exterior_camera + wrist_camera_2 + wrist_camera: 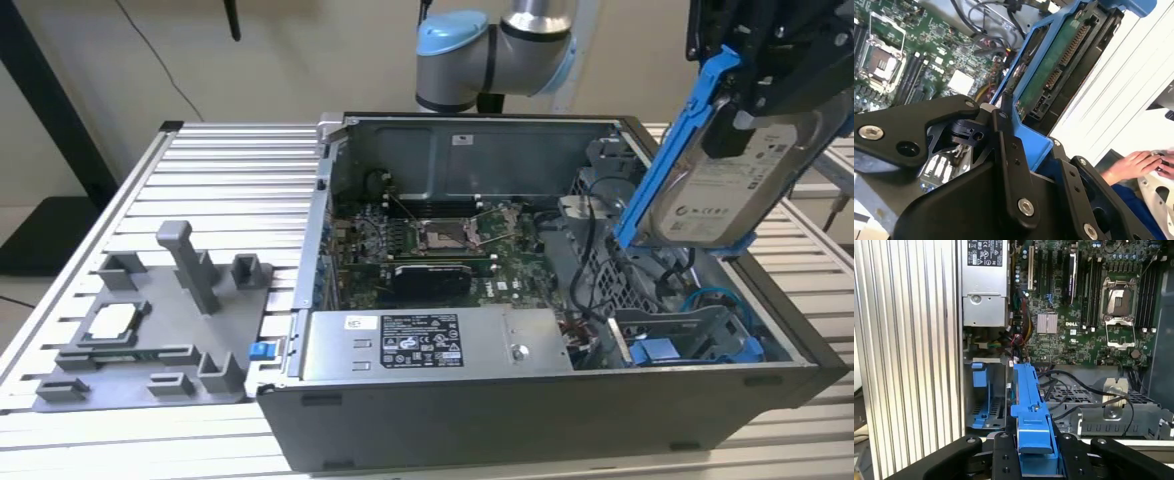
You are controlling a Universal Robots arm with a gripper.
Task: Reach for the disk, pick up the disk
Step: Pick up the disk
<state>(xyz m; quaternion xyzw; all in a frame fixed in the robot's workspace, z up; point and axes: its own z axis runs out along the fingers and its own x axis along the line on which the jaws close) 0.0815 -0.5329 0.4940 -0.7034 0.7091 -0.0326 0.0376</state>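
The disk (pixel 731 180), a silver-grey drive with a white label in a bright blue bracket, hangs tilted above the exterior view's right side of the open computer case (pixel 534 410). My black gripper (pixel 758 92) is shut on its upper end. In the second wrist view the disk (pixel 1056 65) shows its green circuit side, and the gripper (pixel 1041 160) clamps the blue bracket. In the first wrist view the blue bracket's edge (pixel 1029 400) runs out from between the two black fingers (pixel 1004 455), high over the drive cage.
Below the disk lies the drive bay (pixel 687 340) with blue clips and loose cables. The case holds a motherboard (pixel 441 240) and a grey power supply box (pixel 427 345). A grey fixture (pixel 160 330) sits on the slatted table (pixel 227 160). A person's hand (pixel 1134 165) rests beyond the table edge.
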